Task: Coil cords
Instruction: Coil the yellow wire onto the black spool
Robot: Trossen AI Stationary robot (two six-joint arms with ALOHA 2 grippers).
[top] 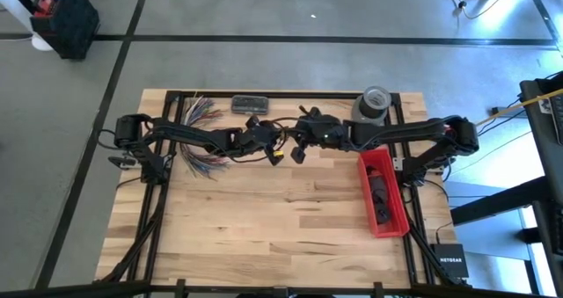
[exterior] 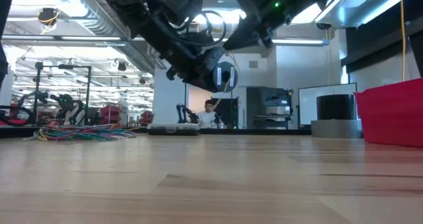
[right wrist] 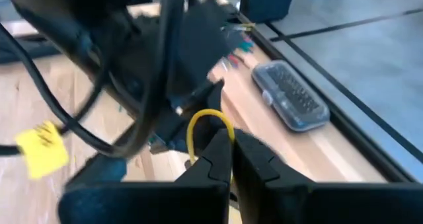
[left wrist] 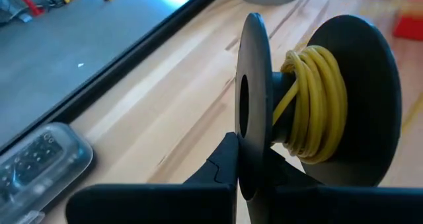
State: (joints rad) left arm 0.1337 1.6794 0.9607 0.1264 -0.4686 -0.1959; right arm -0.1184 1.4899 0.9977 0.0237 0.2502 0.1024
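Front of the wooden surface bare wood. Right side: red bin with dark items inside.

Mid-rear, both arms meet above the surface, raised off it per low view. Left end effector clamped on the near flange of a black spool; yellow cord wound in several turns round the spool's core between the two flanges. In high view the spool sits at the left end effector tip, just beside the right end effector.

Right end effector fingers nearly together, pinching a loop of the yellow cord that arches up just ahead of the tips. Yellow tag on a black cable off to one side in right wrist view.

Farther back, left: bundle of multicoloured wires fanned flat on the surface, under the left arm. Rear edge: clear plastic case, lying flat. Rear right corner: grey tape roll.

Low view background: a person far behind the surface, workshop room.
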